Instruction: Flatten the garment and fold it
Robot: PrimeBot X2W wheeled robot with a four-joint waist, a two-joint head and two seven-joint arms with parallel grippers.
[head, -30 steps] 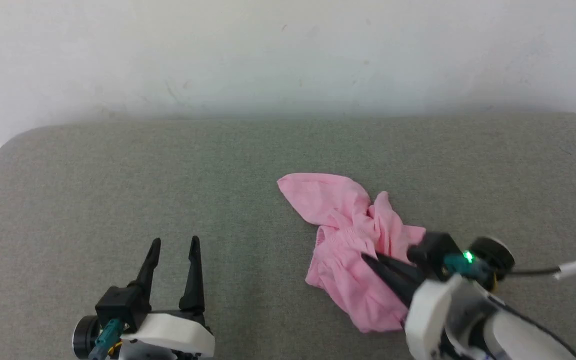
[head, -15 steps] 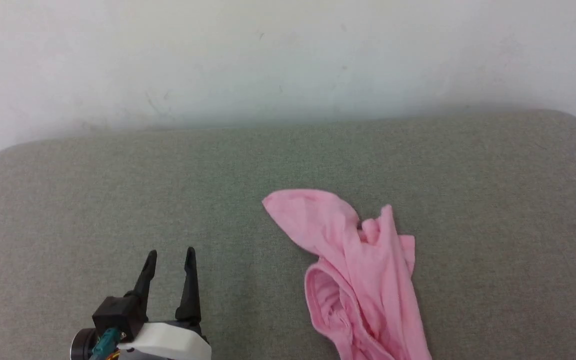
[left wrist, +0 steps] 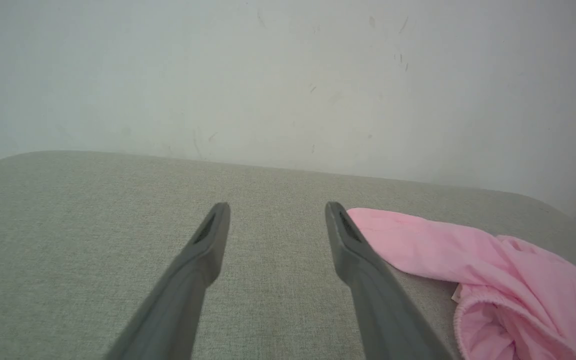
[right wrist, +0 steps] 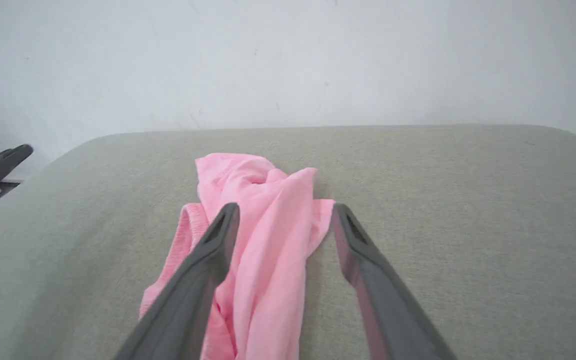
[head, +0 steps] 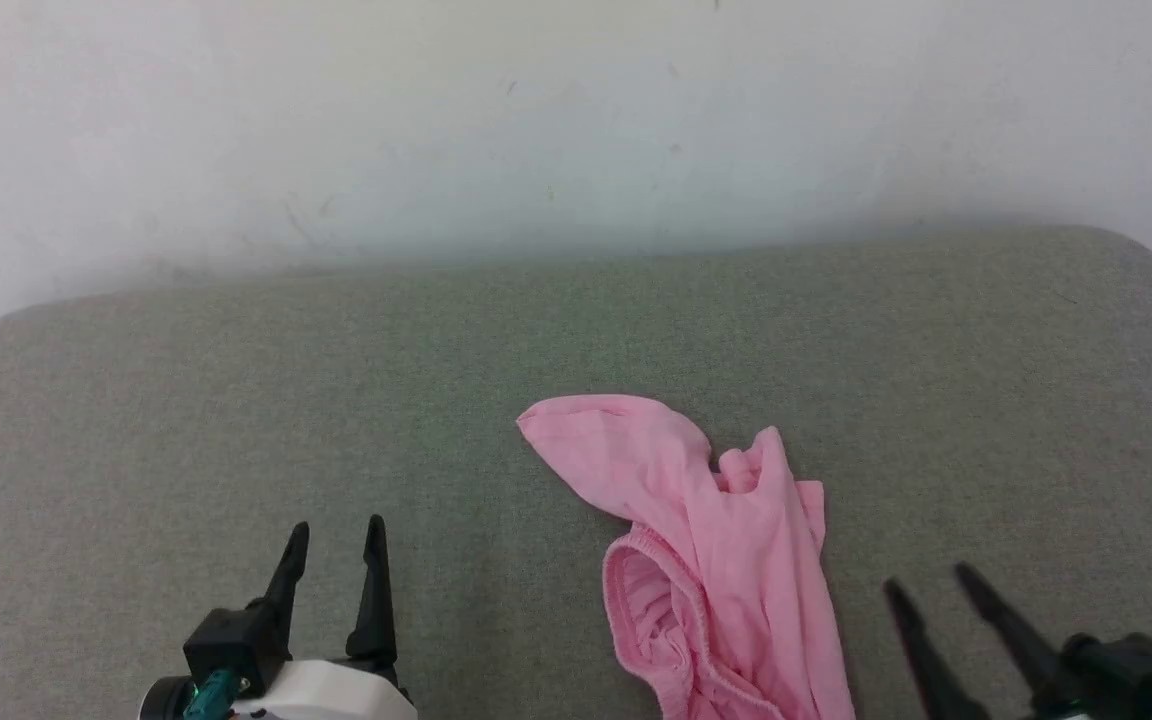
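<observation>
Left end effector (head: 337,522) spread, right end effector (head: 926,576) spread

A broad grey-green, woven-fabric padded surface (head: 236,400) with rounded far corners stretched across the lower head view. A plain off-white painted wall (head: 576,120) rose directly behind its far edge. Small dark scuff marks (left wrist: 400,57) speckled that wall. The light was soft and even, with a faint shadow along the join.
</observation>
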